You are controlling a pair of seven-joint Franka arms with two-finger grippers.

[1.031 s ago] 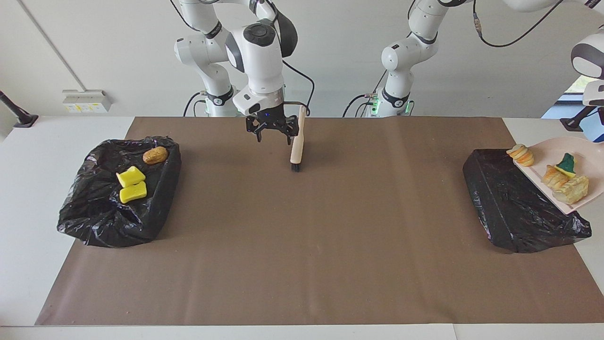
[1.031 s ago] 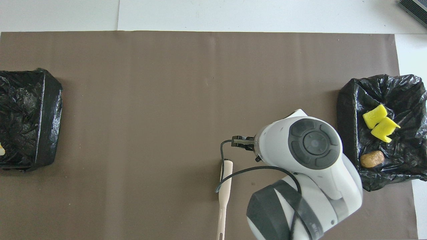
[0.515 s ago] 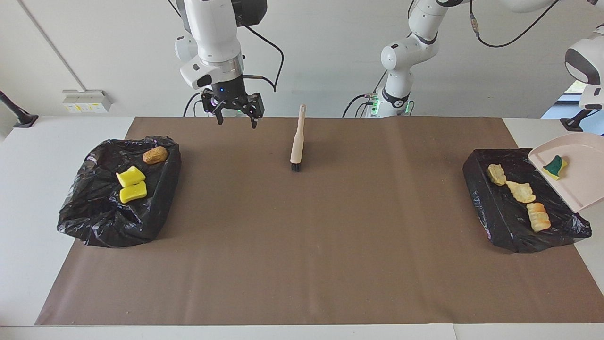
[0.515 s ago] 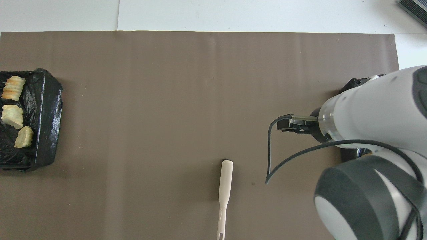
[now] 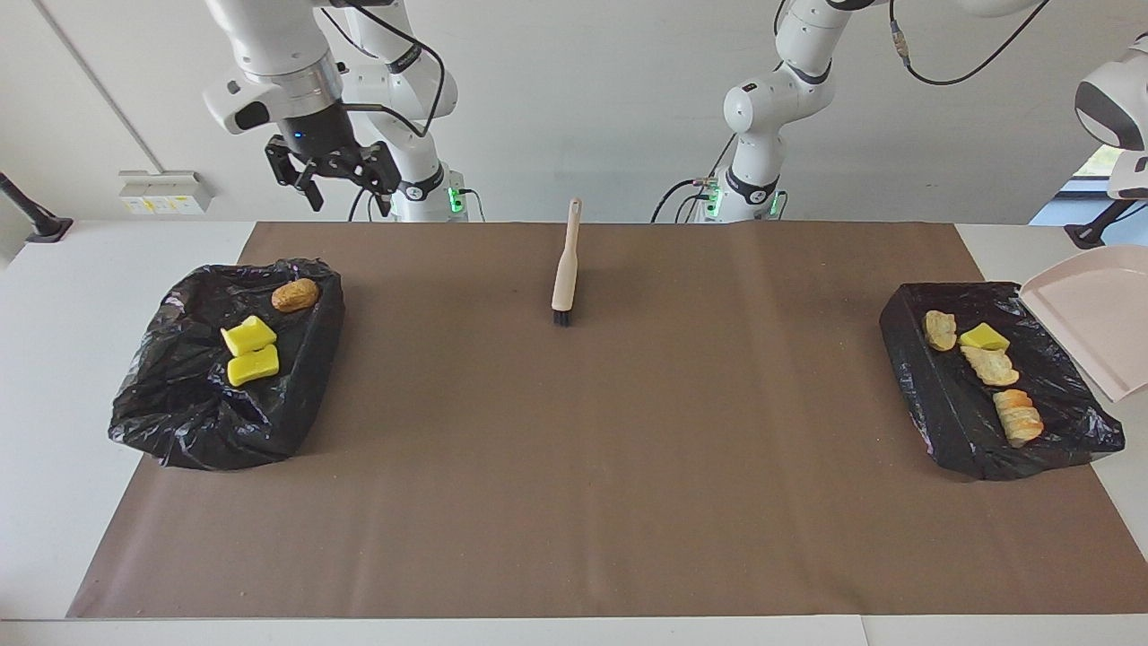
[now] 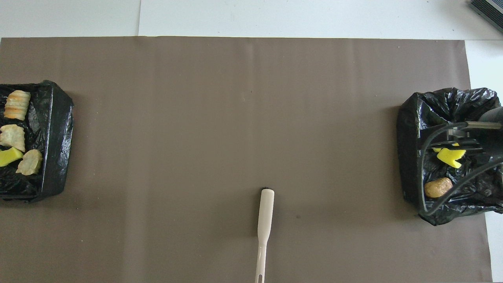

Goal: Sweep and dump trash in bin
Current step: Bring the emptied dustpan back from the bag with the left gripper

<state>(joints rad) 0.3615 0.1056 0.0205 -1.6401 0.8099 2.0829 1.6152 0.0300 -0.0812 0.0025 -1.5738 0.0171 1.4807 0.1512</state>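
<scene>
The trash lies in two black bag-lined bins. The bin [image 5: 951, 422] at the left arm's end holds three bread lumps [image 5: 991, 366] and a yellow sponge piece [image 5: 984, 337]; the overhead view shows this bin [image 6: 55, 129] too. A pale dustpan [image 5: 1090, 327] hangs tilted and empty over that bin's outer edge. Its handle runs out of view, where my left gripper is shut on it. My right gripper [image 5: 350, 190] hangs high, open and empty; seen from overhead it is over the other bin [image 6: 408, 129]. The brush [image 5: 565, 269] lies by itself on the brown paper.
The bin [image 5: 179, 422] at the right arm's end holds two yellow sponge pieces [image 5: 251, 350] and a brown lump [image 5: 295, 294]. The brush [image 6: 264, 220] lies mid-table near the robots, bristles pointing away from them. Brown paper [image 5: 574, 467] covers the table between the bins.
The bread lumps and then the sponge piece slid off the dustpan into the bin, leaving it empty. My right gripper rose from beside the brush and swung to the right arm's end.
</scene>
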